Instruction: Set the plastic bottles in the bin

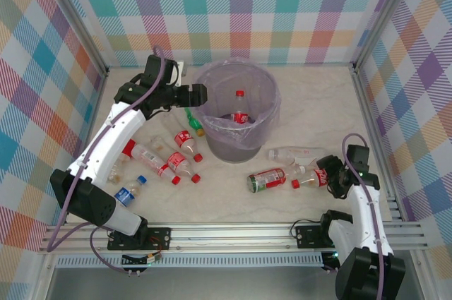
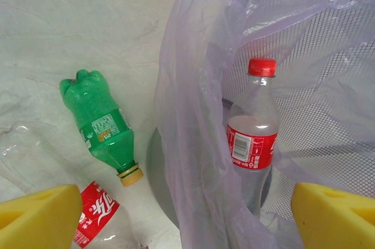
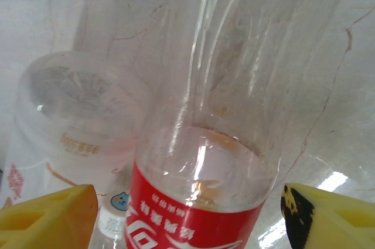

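To the left of the left gripper (image 2: 186, 217), along its arm, some plastic bottles lie on the table (image 1: 233, 208). There is a blue-labelled bottle (image 1: 129, 193) near the arm's base and, closer to the gripper, red-labelled bottles (image 1: 182, 166) with red caps.

Just beyond the left fingertip lies a green bottle (image 2: 99, 121) with a yellowish cap. The print on its label is too small for us to read. Touching the same fingertip in the left wrist view is a bottle (image 2: 94, 219) with white Chinese characters on a red label.

The left gripper's fingers are spread wide and hold nothing. The bin (image 1: 212, 141) stands directly below and ahead of this gripper. It has a mesh wall and a lilac bag (image 2: 187, 114) as lining. Inside the bin we see one clear bottle (image 2: 253, 137), upright, with a red cap and a red label showing a barcode.

Between the bin and the right gripper (image 3: 187, 214) lie a pale bottle (image 1: 293, 153) and a bottle with red and green on it (image 1: 267, 180).

The right gripper's fingers stand apart on both sides of a clear red-labelled bottle (image 3: 193, 225). A gap shows at the left finger. The white script on its label is cut off, so we cannot read it. Behind it, toward the left finger, is another clear bottle (image 3: 76, 114) with faint orange print that we cannot read.
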